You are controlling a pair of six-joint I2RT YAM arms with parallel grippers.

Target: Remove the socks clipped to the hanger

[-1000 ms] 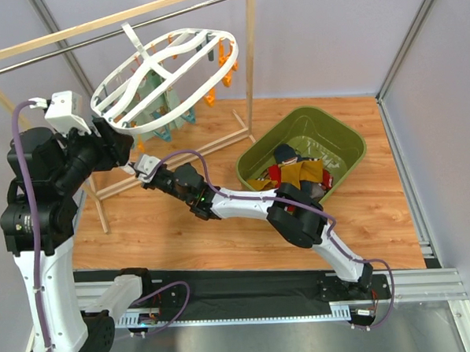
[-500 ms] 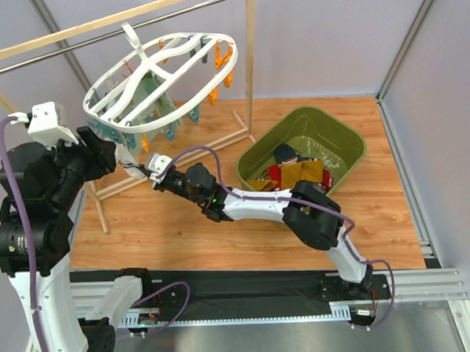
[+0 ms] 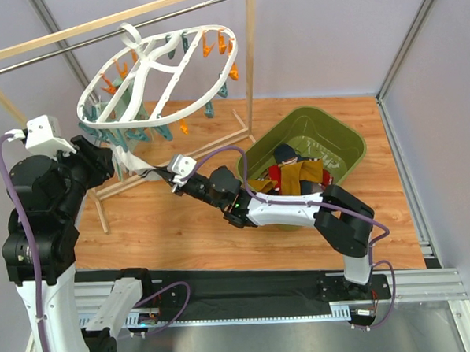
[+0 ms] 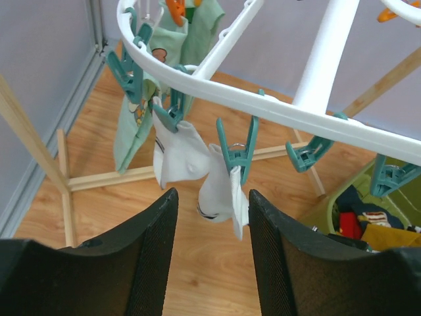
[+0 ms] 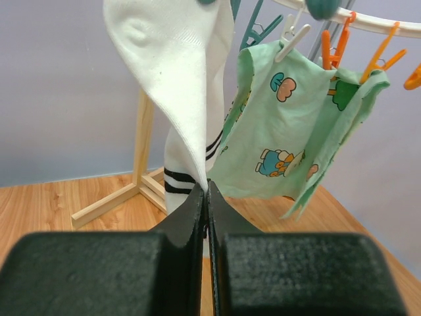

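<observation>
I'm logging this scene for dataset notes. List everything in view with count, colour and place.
hanger: one, white, hung from the rack.
clips: many, teal and orange, on the hanger.
white socks: two, on teal clips.
green cloth: one, printed, clipped beside them.
loose socks: several, red, mustard, dark, in the bin.
bin: one, olive green, right of the rack.
rack: one, wood with metal rail, at the back.
left end effector: black, open, facing the white socks.
right end effector: black, shut on one white sock.

White socks [image 4: 179, 157] and teal clips [image 4: 235, 151] hang straight ahead; wooden floor [image 4: 210, 273] beneath them lies open.
</observation>
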